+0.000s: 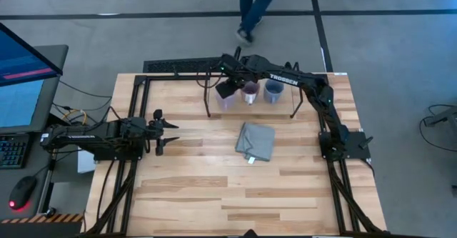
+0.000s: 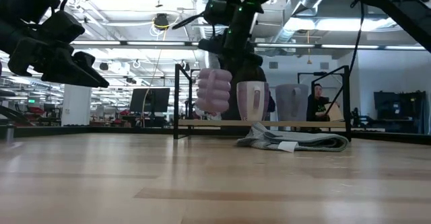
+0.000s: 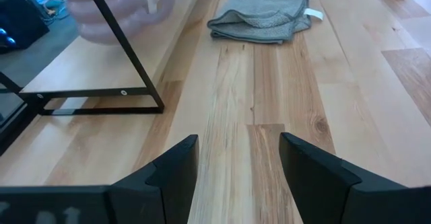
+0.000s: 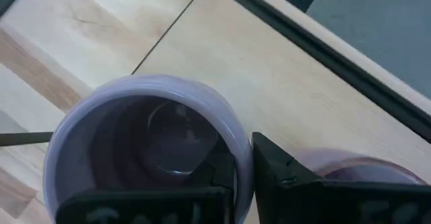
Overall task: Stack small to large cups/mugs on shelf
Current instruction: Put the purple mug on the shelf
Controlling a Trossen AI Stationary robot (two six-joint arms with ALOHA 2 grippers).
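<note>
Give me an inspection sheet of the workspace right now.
Surface: wooden table, planks bare in front.
Job's things: black rack at the far edge; purple mug and blue-grey mug on it, pale mug held just above it.
Clutter: folded grey cloth mid-table.
Tools: right tool shut on the pale mug's rim; left tool open, waiting at the left side.
Cables: loose wires off the table's left edge.
Surroundings: a person's legs behind the table; monitor at left.

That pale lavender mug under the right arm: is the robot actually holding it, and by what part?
Yes. The right gripper pinches the lavender mug by its rim, one finger inside and one outside. The left gripper is open and holds nothing.
</note>
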